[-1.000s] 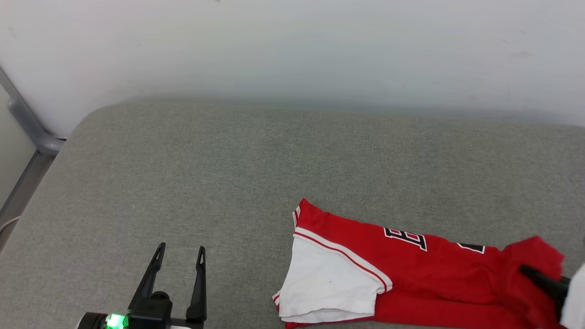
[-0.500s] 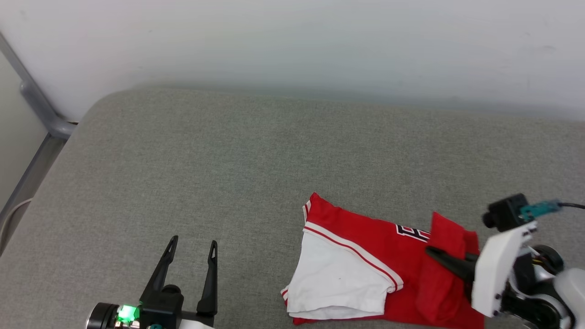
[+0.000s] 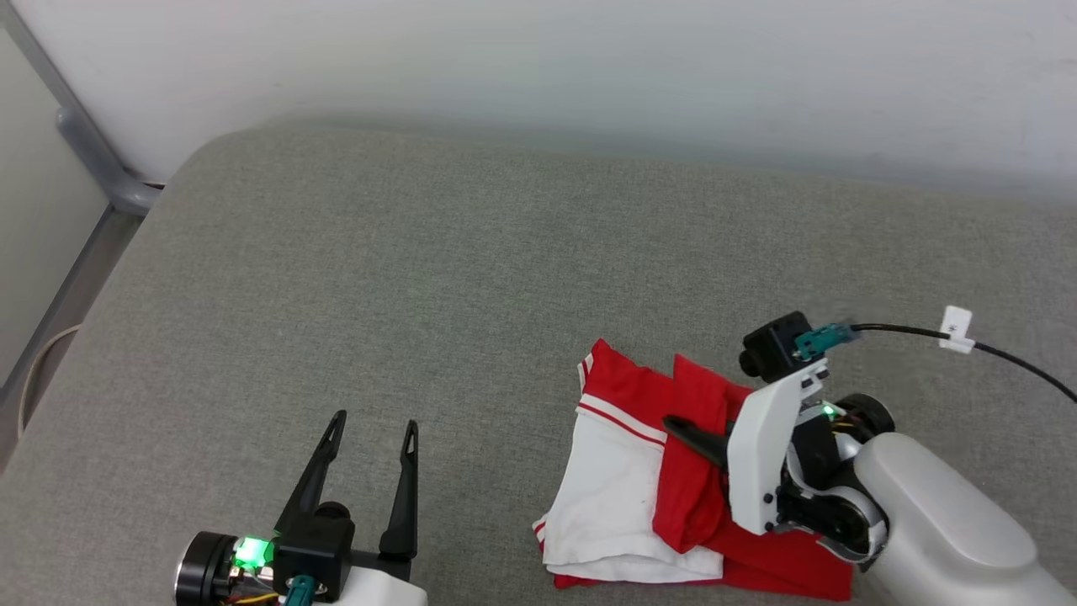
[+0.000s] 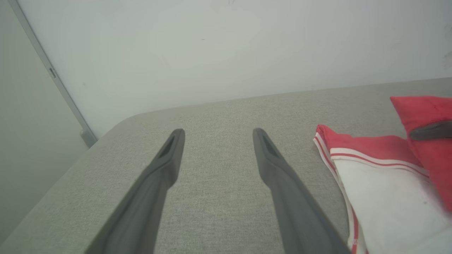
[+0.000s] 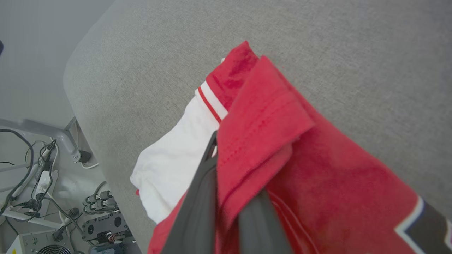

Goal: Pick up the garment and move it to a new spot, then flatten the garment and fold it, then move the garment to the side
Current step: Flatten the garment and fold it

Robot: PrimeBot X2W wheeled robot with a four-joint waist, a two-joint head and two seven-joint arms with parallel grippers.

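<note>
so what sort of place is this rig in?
Probably a lab or test room, not a home: grey padded bench against a bare wall, power strip and electronics boxes on the floor beside it.

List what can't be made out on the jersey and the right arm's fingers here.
- Print on the jersey: in the head view, the red flap held by the right gripper covers it. In the right wrist view, one black white-edged corner is cut off by the frame.
- Tips of the right fingers: in the right wrist view, red fabric drapes over them.
- The jersey's right side: in the head view, it lies behind the white wrist. In the left wrist view, it is cut off by the right edge.
</note>
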